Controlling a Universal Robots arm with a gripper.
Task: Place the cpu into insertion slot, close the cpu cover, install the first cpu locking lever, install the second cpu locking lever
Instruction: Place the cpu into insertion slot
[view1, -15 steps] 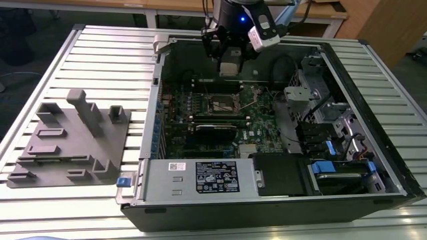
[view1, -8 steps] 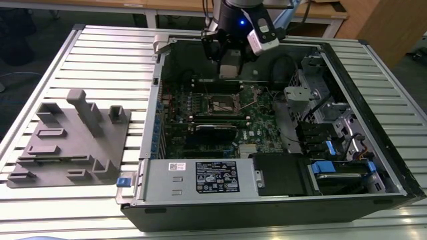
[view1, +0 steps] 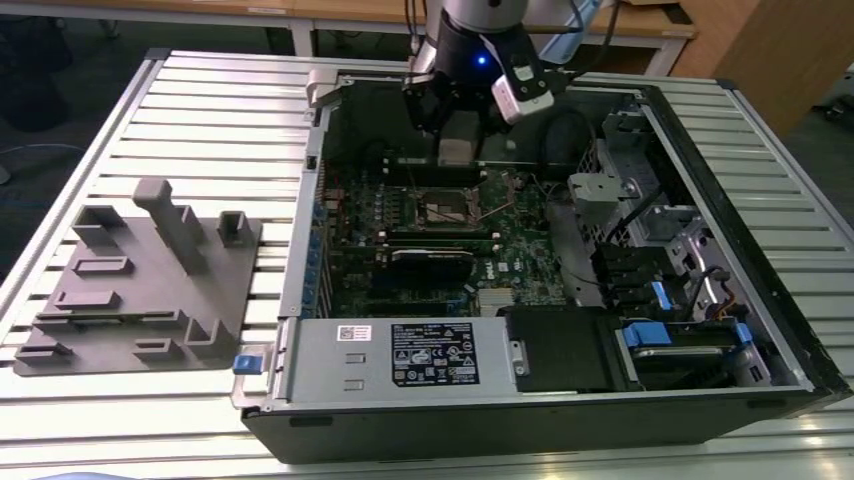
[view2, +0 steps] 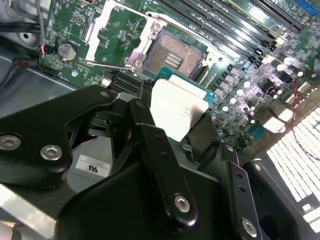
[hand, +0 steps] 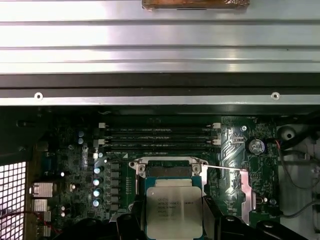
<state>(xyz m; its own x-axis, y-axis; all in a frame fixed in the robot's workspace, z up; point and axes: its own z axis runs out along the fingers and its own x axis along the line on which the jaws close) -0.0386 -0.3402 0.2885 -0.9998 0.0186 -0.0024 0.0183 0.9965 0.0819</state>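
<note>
Two fingers (hand: 213, 216) clamp the cpu (hand: 174, 210) by its opposite edges. You see it held flat, close over the bare insertion slot (view2: 176, 54), not seated. The cpu cover (view2: 97, 37) is swung open beside the slot, inside the computer case (view1: 534, 432) on the slatted surface (view1: 200, 110).

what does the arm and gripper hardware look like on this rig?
The arm is a silver-grey tube with a black wrist, a blue light, dark cables and a pale camera box. The gripper is matte black, with linkage fingers, silver screw heads and a white label.
</note>
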